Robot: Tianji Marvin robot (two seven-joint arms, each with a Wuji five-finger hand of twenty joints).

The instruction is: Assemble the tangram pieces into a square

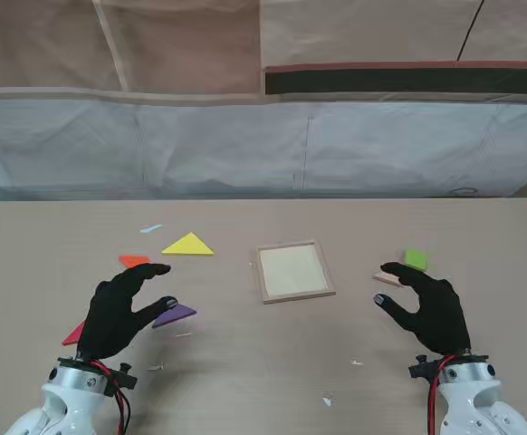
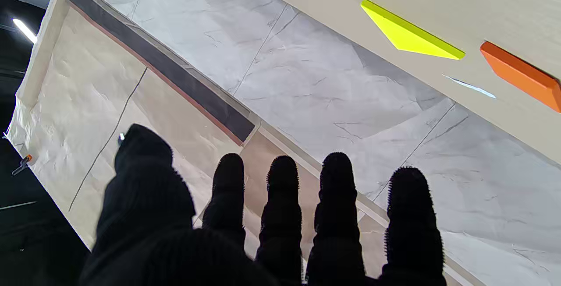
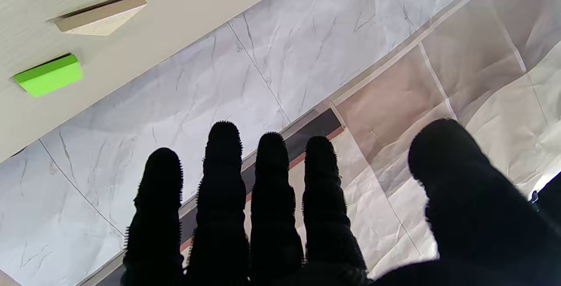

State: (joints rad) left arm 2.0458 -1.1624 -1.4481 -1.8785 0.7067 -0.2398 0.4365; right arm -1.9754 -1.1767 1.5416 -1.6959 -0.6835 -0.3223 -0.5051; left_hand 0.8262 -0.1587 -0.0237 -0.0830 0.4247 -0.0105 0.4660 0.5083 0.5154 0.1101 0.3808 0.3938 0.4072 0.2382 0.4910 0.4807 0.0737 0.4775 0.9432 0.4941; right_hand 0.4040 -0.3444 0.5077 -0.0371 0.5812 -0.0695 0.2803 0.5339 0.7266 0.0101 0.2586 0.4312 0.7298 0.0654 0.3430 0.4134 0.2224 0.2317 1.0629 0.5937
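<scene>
A square wooden tray (image 1: 292,271) lies at the table's middle. To its left lie a yellow triangle (image 1: 188,245) (image 2: 405,32), an orange piece (image 1: 133,260) (image 2: 521,75), a purple piece (image 1: 177,314) and a red piece (image 1: 73,335). My left hand (image 1: 123,310) (image 2: 271,229) hovers open over these, its thumb tip by the purple piece. Right of the tray sit a green square (image 1: 416,259) (image 3: 49,75) and a tan piece (image 1: 387,279) (image 3: 101,15). My right hand (image 1: 429,308) (image 3: 280,216) is open, with its fingertips high above the table.
A thin pale blue strip (image 1: 151,228) (image 2: 469,86) lies beyond the orange piece. Small white scraps (image 1: 328,400) dot the table near me. A white sheeted backdrop (image 1: 263,145) rises behind the table's far edge.
</scene>
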